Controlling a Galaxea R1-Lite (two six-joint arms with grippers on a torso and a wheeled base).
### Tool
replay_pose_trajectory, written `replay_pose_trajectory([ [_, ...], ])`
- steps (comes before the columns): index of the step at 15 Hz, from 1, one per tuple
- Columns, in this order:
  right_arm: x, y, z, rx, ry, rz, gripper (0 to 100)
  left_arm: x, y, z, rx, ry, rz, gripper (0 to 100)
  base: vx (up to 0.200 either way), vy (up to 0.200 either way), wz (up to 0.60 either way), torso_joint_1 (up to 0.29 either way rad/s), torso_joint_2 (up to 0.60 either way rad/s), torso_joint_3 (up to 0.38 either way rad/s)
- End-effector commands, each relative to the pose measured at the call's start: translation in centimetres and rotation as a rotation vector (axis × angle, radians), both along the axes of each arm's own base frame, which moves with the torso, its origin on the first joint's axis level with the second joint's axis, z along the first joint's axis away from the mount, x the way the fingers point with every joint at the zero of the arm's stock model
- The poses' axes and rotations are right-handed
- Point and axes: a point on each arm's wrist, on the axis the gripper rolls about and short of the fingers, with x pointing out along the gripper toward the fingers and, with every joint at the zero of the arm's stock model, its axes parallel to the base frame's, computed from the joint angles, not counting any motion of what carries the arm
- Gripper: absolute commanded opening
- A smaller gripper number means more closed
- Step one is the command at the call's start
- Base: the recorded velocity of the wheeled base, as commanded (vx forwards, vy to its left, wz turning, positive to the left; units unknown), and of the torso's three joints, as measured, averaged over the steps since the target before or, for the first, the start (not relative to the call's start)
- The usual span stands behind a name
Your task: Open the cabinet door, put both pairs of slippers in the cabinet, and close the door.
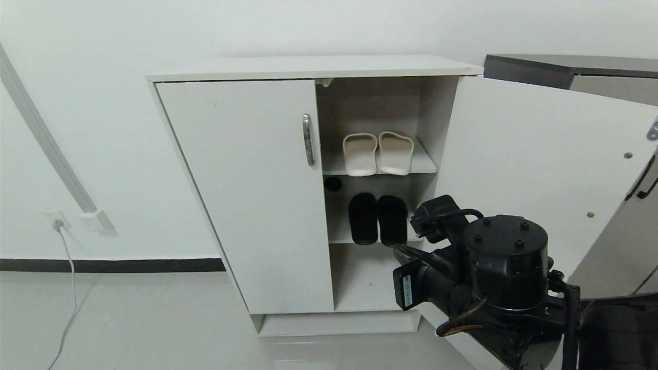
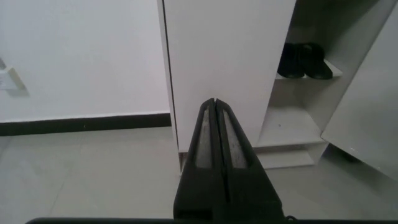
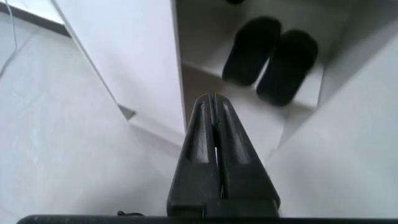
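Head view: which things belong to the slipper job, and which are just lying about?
Job: cabinet, its open door, white slippers on the upper shelf, black slippers on the shelf below.
Lying about: wall socket, wall conduit, grey unit at right.

White cabinet [image 1: 308, 66], R door [image 1: 540, 169] open; beige slippers [image 1: 378, 153] above black pair [image 1: 378, 219].

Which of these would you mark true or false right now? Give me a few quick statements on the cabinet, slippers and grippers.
The white slippers sit on the upper shelf. True.
The black slippers lie on the floor. False: they sit on the middle shelf.
The right door stands open. True.
The left door stands open. False: it is shut.
The right gripper holds a slipper. False: it is shut and empty.
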Motion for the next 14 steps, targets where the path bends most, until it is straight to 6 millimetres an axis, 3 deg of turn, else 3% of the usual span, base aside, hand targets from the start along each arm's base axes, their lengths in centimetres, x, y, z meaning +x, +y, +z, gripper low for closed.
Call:
replay_pose_trajectory([
  [1, 0.17, 0.07, -0.32, -0.011, 0.005, -0.003, 0, 0.00, 0.00, -0.01, 0.000, 0.000, 0.001, 0, 0.000, 0.000, 0.00, 0.000, 0.00, 0.000],
  [10, 0.37, 0.17, -1.04, -0.018, 0.012, -0.005, 0, 0.00, 0.00, -0.01, 0.000, 0.000, 0.001, 0, 0.000, 0.000, 0.00, 0.000, 0.00, 0.000],
  [14, 0.37, -0.15, -1.12, -0.023, 0.014, -0.014, 0, 0.00, 0.00, -0.01, 0.000, 0.000, 0.001, 0, 0.000, 0.000, 0.00, 0.008, -0.17, -0.244],
])
